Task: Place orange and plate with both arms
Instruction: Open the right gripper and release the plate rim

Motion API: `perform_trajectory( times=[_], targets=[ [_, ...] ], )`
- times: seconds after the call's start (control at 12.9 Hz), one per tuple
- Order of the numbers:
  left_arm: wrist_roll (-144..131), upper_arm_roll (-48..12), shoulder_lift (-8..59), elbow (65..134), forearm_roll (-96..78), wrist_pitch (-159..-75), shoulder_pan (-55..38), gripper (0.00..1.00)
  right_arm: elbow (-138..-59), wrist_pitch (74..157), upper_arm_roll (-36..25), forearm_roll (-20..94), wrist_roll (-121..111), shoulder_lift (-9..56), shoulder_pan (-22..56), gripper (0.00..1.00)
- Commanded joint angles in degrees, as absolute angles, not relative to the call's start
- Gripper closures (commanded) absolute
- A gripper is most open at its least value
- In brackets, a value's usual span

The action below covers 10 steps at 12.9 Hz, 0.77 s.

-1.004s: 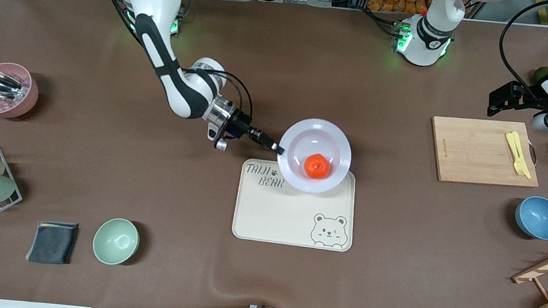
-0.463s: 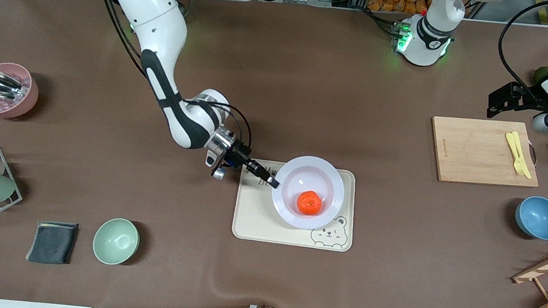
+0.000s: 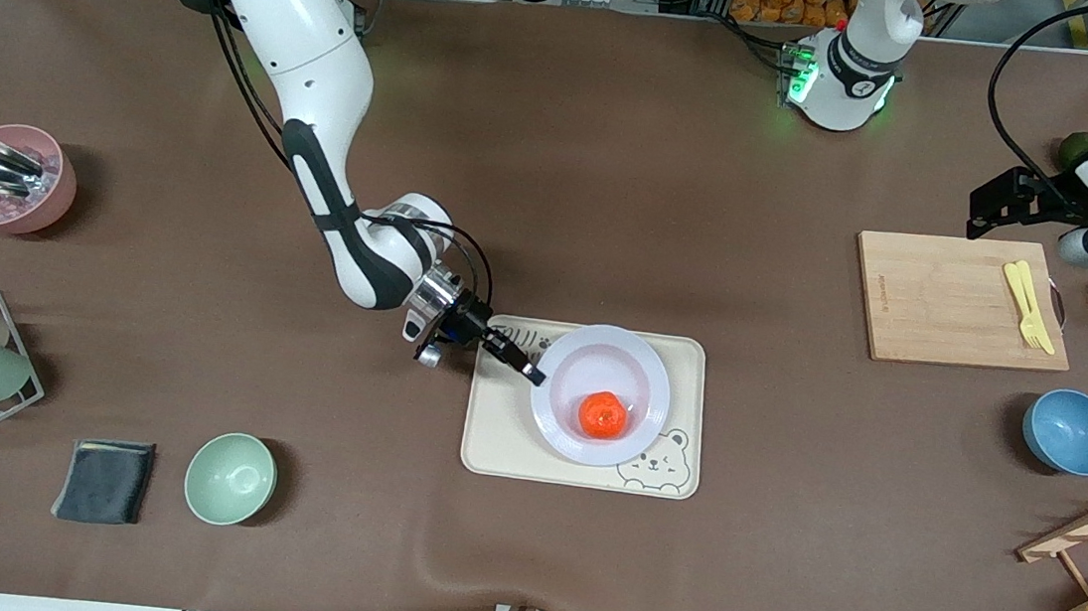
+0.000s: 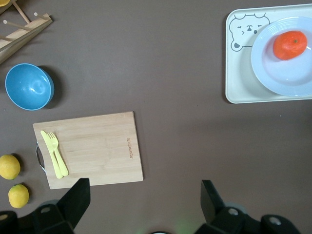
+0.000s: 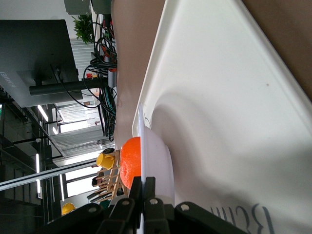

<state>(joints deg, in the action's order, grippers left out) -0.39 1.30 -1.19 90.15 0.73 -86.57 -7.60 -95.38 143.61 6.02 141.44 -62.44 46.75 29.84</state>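
The right gripper (image 3: 533, 376) pinches the rim of the plate (image 3: 633, 369) in its fingers and sets it on the tray (image 3: 500, 446) — the orange (image 3: 602, 416) sits in it. A second ago the plate hung off the tray's edge. Next, let go gently. The left gripper (image 4: 145, 191) waits over the worktop (image 3: 717, 163) by the cutting board (image 3: 944, 299), fingers wide.

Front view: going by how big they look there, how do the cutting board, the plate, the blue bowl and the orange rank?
1. cutting board, largest.
2. plate, held at its rim by the right gripper.
3. blue bowl.
4. orange, smallest, lying in the plate.
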Motion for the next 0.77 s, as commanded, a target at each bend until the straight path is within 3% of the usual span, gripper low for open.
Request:
perform_trajectory(
  times=[0.0, 0.15, 0.31, 0.39, 0.69],
  targets=[
    [-1.0, 1.1, -1.1, 90.1, 0.4, -87.2, -7.7, 0.00, -93.7, 144.1, 6.3, 141.3, -63.1, 47.5, 29.5, 0.85],
    [0.0, 1.1, -1.1, 89.9, 0.5, -87.8, -7.6, 0.00, -93.9, 144.1, 6.3, 141.3, -63.1, 47.5, 29.5, 0.71],
    [0.0, 1.1, -1.1, 89.9, 0.4, -87.9, -7.7, 0.00, -93.9, 144.4, 6.3, 140.3, -62.9, 47.8, 29.4, 0.69],
    [0.1, 1.1, -1.1, 89.9, 0.4, -87.9, -7.6, 0.00, -93.9, 144.9, 6.3, 139.4, -62.6, 47.8, 29.3, 0.59],
    [0.0, 1.1, -1.2, 89.8, 0.6, -87.9, -7.9, 0.00, -94.0, 149.0, 6.3, 131.2, -59.1, 47.7, 27.2, 0.58]
  ],
)
